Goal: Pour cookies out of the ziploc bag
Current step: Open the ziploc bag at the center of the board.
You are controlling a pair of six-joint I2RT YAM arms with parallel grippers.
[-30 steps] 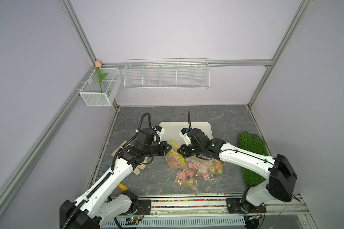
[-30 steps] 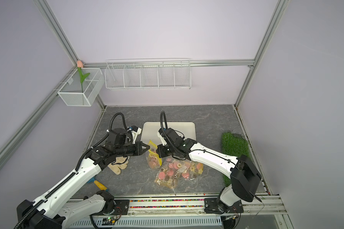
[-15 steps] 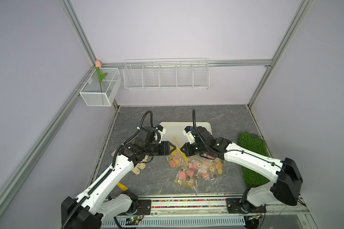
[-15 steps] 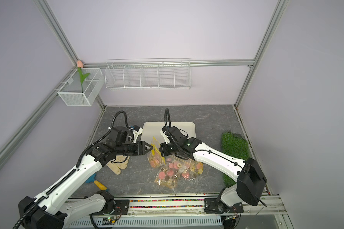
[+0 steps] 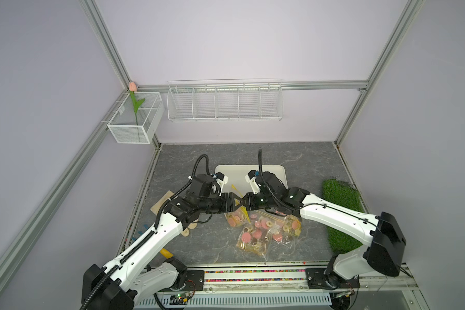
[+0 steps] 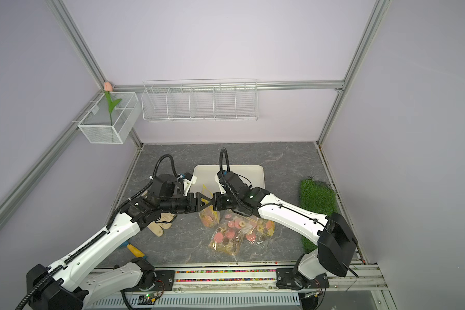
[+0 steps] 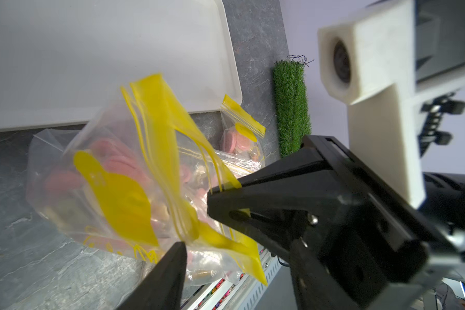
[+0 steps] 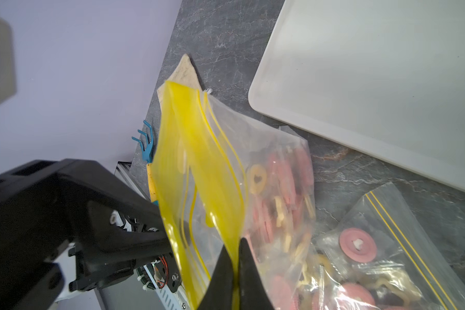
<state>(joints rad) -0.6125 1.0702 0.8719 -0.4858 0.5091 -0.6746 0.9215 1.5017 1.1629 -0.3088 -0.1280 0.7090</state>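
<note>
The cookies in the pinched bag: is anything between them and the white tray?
Only plastic: the cookies lie inside the ziploc bag, its yellow top pinched by the right fingers; whether its mouth is open I cannot tell. The grey table between bag and white tray holds nothing.

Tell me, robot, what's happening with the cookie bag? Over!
Right gripper shut on ziploc bag, yellow top. Left gripper open beside it. Cookies inside, none poured. Other cookie bags lie right beside it.
</note>
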